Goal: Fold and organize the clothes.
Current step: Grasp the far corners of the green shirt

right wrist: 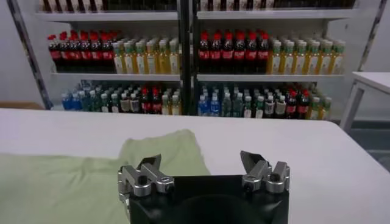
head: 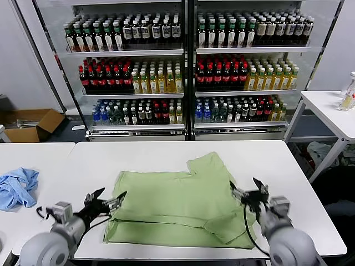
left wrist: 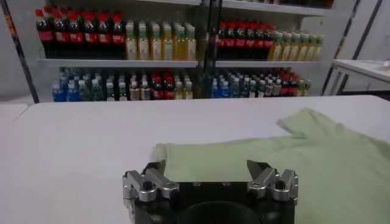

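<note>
We saw a light green shirt (head: 177, 206) lying flat in the middle of the white worktop (head: 138, 155). Its long side ran left to right, and one sleeve (head: 208, 166) stuck out toward the shelves of bottles (head: 183, 66) at the back. The near edge was folded over into a thin strip.

The left gripper (head: 106, 200) hung just beside the shirt's left edge with its fingers (left wrist: 152, 176) wide apart, holding nothing. The right gripper (head: 248, 192) hung over the shirt's right edge, its fingers (right wrist: 256, 165) apart too.

A crumpled blue cloth (head: 18, 187) lay far off on the next table to the left.
</note>
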You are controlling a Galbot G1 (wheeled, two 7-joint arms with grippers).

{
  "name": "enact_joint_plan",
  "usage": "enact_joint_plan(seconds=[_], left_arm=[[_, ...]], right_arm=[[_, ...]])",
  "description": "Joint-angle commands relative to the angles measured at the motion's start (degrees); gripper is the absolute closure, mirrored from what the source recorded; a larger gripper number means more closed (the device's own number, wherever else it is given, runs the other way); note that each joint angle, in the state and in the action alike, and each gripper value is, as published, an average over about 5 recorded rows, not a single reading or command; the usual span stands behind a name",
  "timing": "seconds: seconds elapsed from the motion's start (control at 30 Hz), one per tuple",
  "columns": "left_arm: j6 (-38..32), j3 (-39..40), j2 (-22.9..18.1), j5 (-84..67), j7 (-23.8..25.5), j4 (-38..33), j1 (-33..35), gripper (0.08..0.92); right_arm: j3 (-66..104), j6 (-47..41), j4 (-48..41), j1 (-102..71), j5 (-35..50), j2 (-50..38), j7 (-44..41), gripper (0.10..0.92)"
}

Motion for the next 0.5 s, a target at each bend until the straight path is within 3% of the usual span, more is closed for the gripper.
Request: enact_joint_plan(seconds=[0.03, 0.27, 0.5], left_arm=[[0.1, 11.1, 1.3, -0.3, 3.1, 22.2, -22.5, 0.178], [0.1, 16.3, 1.4, 2.0, 7.8, 32.7, -30.2, 0.177], [-0.1, 18.4, 0.7, 3.3, 10.4, 39.9, -34.4, 0.177]], right_arm=[[-12.4, -1.2, -29.3, 28.3, 0.8, 8.7, -1.4, 0.203], [-13.7, -1.1, -43.4, 34.9, -4.4, 15.6, -5.6, 0.203], [-13.5, -0.5, -51.0, 36.5, -7.0, 19.0, -5.6, 0.203]])
